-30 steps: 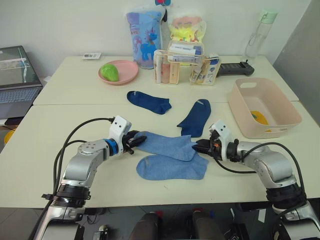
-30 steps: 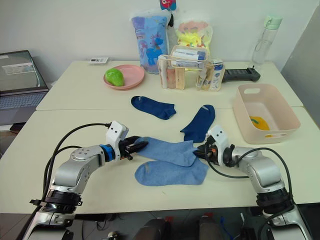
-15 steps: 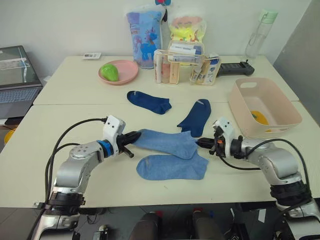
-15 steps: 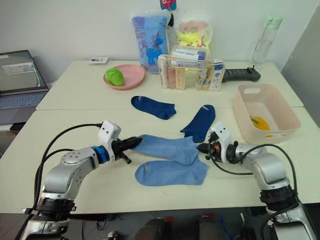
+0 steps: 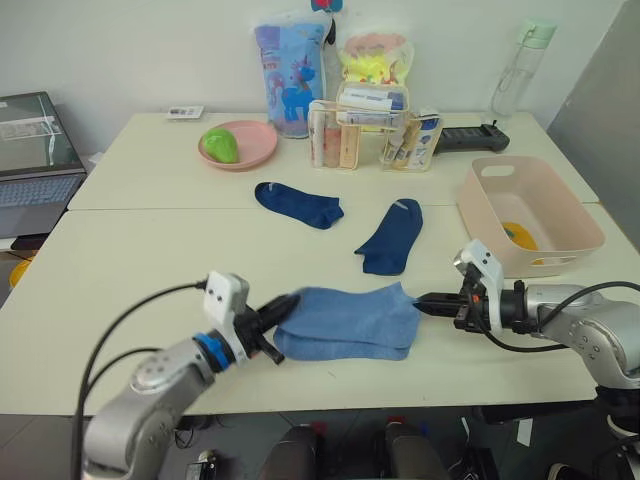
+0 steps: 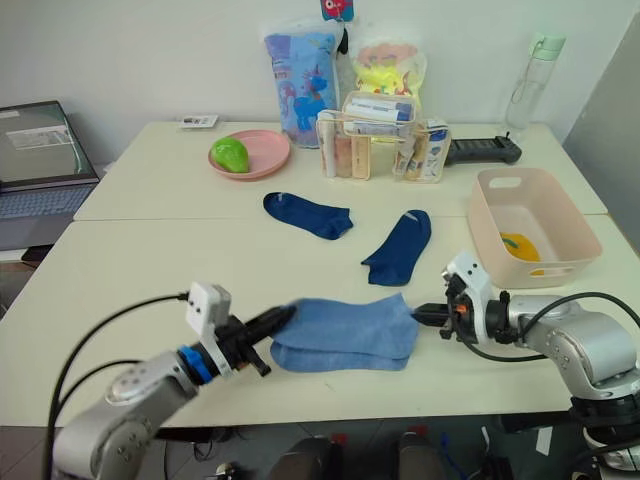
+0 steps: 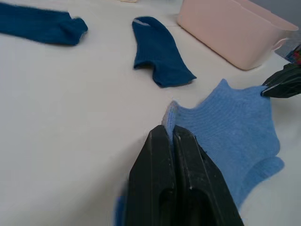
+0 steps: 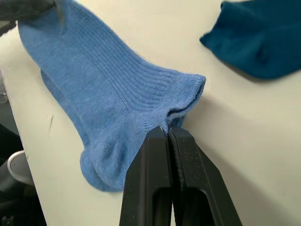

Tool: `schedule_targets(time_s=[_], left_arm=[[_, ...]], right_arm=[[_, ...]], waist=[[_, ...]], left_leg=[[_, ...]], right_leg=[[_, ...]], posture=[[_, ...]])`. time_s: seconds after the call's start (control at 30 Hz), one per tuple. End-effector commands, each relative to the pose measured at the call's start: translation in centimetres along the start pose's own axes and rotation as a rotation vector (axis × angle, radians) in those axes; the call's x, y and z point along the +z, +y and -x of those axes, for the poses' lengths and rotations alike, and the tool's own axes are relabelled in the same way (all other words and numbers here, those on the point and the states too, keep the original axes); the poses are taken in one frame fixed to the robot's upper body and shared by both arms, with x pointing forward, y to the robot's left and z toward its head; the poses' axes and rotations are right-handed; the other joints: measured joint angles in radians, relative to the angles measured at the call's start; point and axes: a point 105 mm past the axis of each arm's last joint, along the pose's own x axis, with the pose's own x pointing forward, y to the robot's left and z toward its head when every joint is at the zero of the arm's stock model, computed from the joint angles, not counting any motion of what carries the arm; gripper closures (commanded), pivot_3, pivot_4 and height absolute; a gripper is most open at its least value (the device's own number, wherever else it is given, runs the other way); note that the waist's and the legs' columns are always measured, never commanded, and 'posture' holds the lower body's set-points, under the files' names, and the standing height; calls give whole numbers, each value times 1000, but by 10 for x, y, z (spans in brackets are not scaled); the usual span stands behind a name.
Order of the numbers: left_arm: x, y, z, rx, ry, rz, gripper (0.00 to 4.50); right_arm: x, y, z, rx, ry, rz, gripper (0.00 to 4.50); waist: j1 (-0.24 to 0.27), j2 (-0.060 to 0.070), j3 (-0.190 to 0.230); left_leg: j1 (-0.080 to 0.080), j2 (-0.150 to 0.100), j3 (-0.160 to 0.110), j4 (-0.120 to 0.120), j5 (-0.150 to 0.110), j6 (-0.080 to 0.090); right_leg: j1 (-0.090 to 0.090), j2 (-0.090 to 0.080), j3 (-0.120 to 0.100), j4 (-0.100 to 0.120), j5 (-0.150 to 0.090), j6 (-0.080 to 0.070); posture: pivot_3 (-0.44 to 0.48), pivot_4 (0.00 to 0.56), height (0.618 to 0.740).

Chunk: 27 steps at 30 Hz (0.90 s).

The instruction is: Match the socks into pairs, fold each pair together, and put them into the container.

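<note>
A light blue sock (image 5: 355, 312) is stretched between my two grippers, lying over the second light blue sock (image 5: 335, 348) near the table's front edge. My left gripper (image 5: 283, 304) is shut on its left end (image 7: 170, 118). My right gripper (image 5: 424, 298) is shut on its cuff (image 8: 186, 96). Two navy socks (image 5: 298, 203) (image 5: 390, 235) lie apart behind them. The pale pink container (image 5: 476, 212) stands at the right, with something mustard-yellow (image 5: 518, 235) inside.
A pink plate (image 5: 252, 152) holding a green object, a clear organiser (image 5: 365, 130), two printed bags and a bottle (image 5: 520, 60) line the back. A black device (image 5: 470, 135) lies behind the container. A laptop (image 5: 30, 150) sits at the far left.
Both grippers have drawn the upper light blue sock toward the front edge, so it now covers the lower one. The left arm pulled back and the right moved rightward.
</note>
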Motion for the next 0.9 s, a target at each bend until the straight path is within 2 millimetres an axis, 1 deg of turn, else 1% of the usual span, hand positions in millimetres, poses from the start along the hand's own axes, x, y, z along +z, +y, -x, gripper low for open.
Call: schedule_targets(time_s=[0.03, 0.17, 0.37, 0.5, 0.57, 0.9], left_arm=[[5, -4, -2, 18, -34, -45, 4488], [1, -5, -4, 34, -41, -30, 4488], [-4, -5, -1, 38, -26, -34, 4488], [2, 6, 6, 76, -49, -36, 4488], [1, 10, 10, 85, -41, -41, 4488], [-10, 7, 10, 70, -12, -37, 4488]], right_arm=[[4, 3, 2, 10, -12, 52, 4500], [3, -1, 3, -2, -13, 48, 4500], [1, -5, 3, -13, -9, 46, 4500], [4, 0, -2, -1, -21, 44, 4500], [3, 1, -3, 3, -19, 42, 4500], [-4, 4, -7, 17, -7, 30, 4500]], waist=[[1, 0, 0], [2, 0, 0], [3, 0, 0], [4, 0, 0], [4, 0, 0], [5, 0, 0]], left_leg=[[0, 0, 0, 0, 0, 0], [0, 0, 0, 0, 0, 0], [0, 0, 1, 0, 0, 0], [0, 0, 1, 0, 0, 0], [0, 0, 1, 0, 0, 0], [0, 0, 1, 0, 0, 0]], right_leg=[[0, 0, 0, 0, 0, 0], [0, 0, 0, 0, 0, 0], [0, 0, 0, 0, 0, 0], [0, 0, 0, 0, 0, 0], [0, 0, 0, 0, 0, 0], [0, 0, 0, -1, 0, 0]], posture=[[0, 150, 740], [0, 150, 740], [0, 150, 740], [0, 150, 740], [0, 150, 740], [0, 150, 740]])
